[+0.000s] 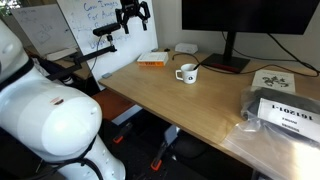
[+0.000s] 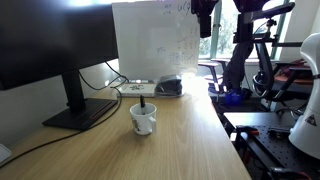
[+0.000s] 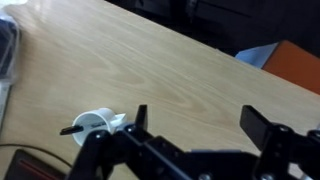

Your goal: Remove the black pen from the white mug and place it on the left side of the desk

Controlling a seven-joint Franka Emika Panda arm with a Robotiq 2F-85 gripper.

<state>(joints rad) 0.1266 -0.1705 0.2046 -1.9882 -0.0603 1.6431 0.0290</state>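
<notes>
The white mug [image 1: 187,73] stands on the tan desk [image 1: 200,105] near the monitor base; it also shows in an exterior view [image 2: 143,119] and at the lower left of the wrist view [image 3: 95,124]. The black pen [image 2: 141,104] stands in the mug, its end sticking out over the rim [image 3: 72,129]. My gripper [image 1: 133,14] hangs high above the desk, a little to one side of the mug. In the wrist view its jaws [image 3: 197,119] are wide open and empty, with bare desk between them.
A monitor on a black stand [image 1: 228,62] is behind the mug. An orange and white box [image 1: 152,59] lies near the desk's far end. A dark bag with a label [image 1: 285,115] lies at the near end. A whiteboard [image 2: 155,40] stands behind the desk.
</notes>
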